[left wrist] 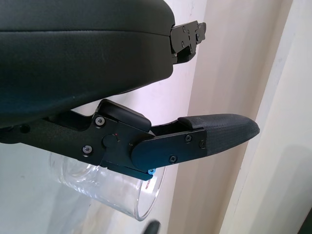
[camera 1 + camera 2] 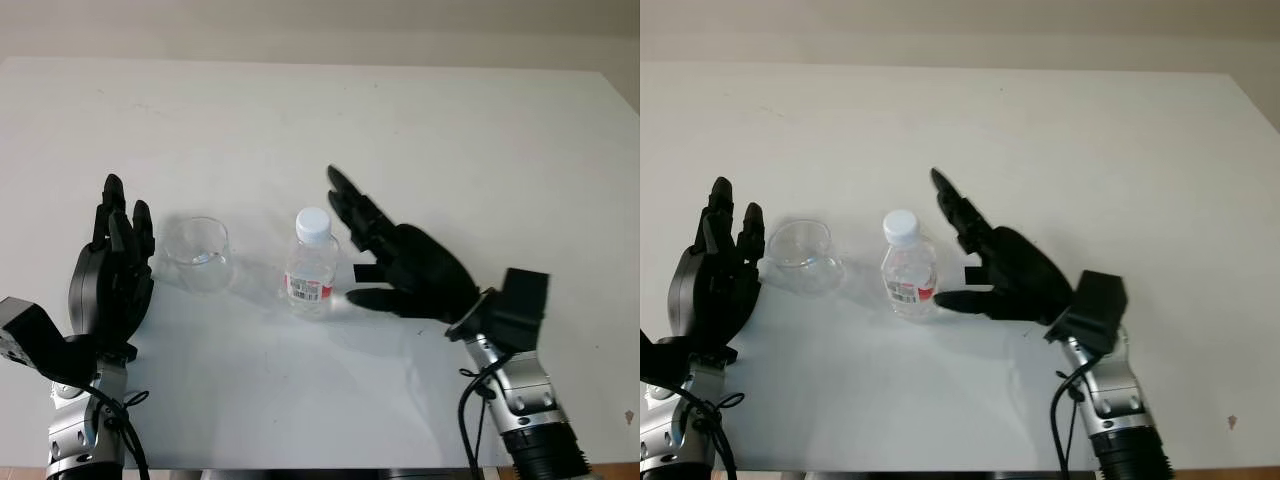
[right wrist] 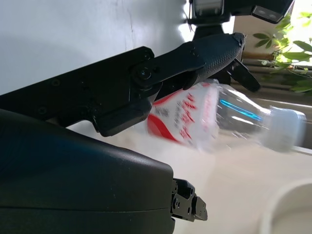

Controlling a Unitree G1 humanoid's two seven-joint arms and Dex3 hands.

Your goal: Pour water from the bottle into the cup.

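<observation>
Two hands open, holding nothing. Capped bottle [image 2: 312, 268] upright mid-desk [image 2: 450, 130], clear cup [image 2: 198, 252] near its left. Right hand [image 2: 395, 255] just beside bottle, left hand [image 2: 112, 270] beside cup.

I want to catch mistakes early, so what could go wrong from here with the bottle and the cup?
1. The bottle stands upright, white cap on; the open right hand beside it could tip it when closing in.
2. The cap would have to come off first, or nothing will pour.
3. The clear cup stands close to the bottle, with the open left hand just beside it, so either hand might knock it.
</observation>
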